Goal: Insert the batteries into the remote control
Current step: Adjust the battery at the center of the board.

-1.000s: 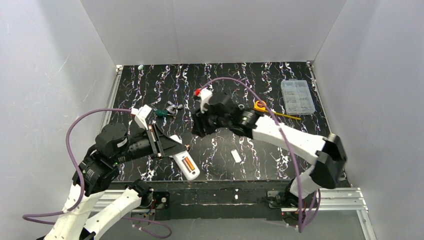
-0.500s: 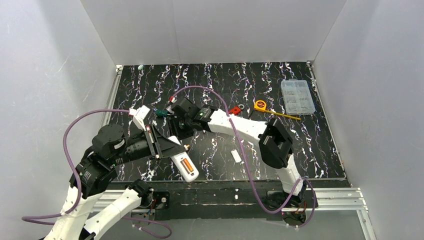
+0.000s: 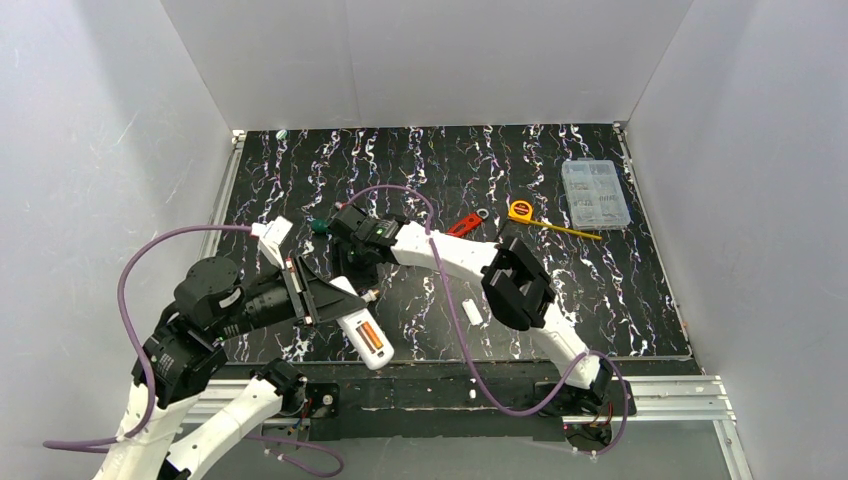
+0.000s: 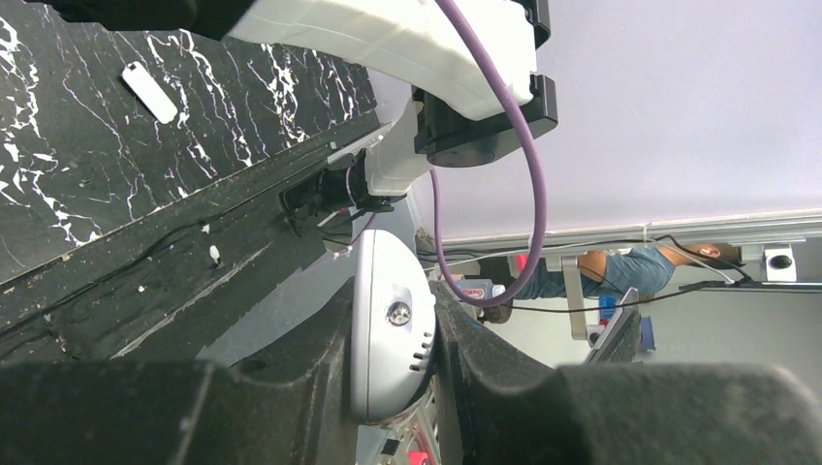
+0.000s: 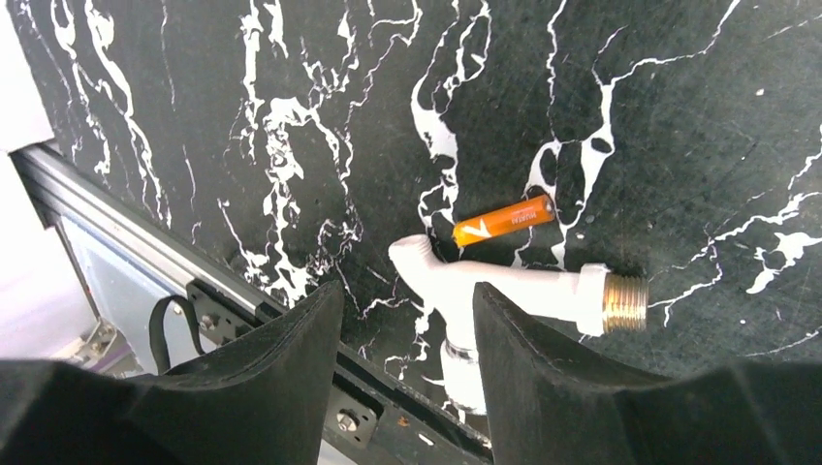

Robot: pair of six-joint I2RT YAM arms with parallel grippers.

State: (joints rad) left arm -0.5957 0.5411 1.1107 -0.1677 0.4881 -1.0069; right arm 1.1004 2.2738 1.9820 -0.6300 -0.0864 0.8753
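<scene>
R gripper (image 5: 407, 291), jaws apart & empty, hangs just short of battery (image 5: 504, 221), whose long axis lies finger-to-finger; L gripper (image 4: 391, 300) clamps remote (image 4: 383, 368).

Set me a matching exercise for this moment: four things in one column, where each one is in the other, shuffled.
1 remote control
2 loose battery
3 clear parts box
4 small white cover

A far right of the table
B clamped in the jaws of the left gripper
C beside the white fitting, below the right gripper
D flat near the front edge, right of the remote

Pairs: 1-B, 2-C, 3-A, 4-D
</scene>
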